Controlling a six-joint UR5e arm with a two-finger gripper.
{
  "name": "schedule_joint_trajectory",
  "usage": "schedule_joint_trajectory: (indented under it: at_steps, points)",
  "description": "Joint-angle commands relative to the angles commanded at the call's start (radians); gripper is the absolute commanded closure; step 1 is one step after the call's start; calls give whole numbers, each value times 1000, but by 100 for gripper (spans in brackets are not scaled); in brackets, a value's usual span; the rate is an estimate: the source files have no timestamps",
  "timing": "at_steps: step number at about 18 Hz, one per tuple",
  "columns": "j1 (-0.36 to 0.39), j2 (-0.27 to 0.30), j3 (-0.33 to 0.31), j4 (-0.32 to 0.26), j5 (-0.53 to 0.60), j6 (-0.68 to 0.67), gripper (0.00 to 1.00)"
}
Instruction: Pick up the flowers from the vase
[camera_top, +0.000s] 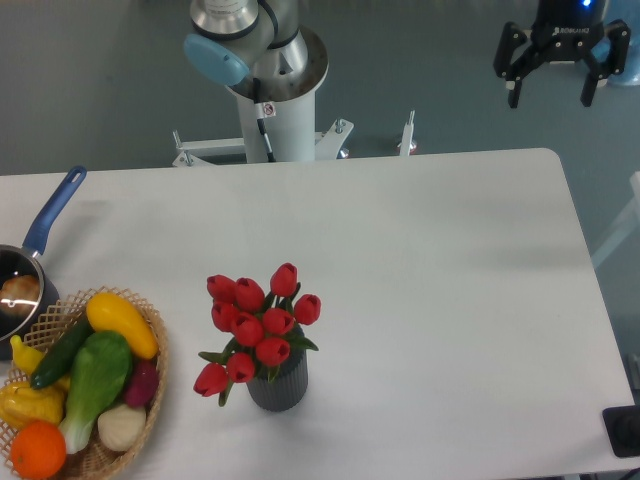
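We see our hand (551, 92) spread wide, grasping nothing, well apart from the flowers (254, 324) standing in the vase (279, 386).

The flowers (256, 325) hide the mouth of the vase (277, 387) and the stems inside it. Left of the vase, the wicker basket (152, 375) runs off the left and bottom edges, and its vegetables (92, 385) cover its floor. Further left, the saucepan (28, 268) is cut by the left edge; what lies in it is too unclear to name. Far up and right of the vase, the gripper (552, 91) is cut off above by the top edge
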Motion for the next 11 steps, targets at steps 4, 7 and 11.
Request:
schedule_joint_trajectory:
  at_steps: [4,7,11]
  points:
    - [-5,-2,-2,20,-3,9,0]
    - [-5,-2,-18,52,-17,5,0]
    - [-2,11,-145,266,-117,-2,0]
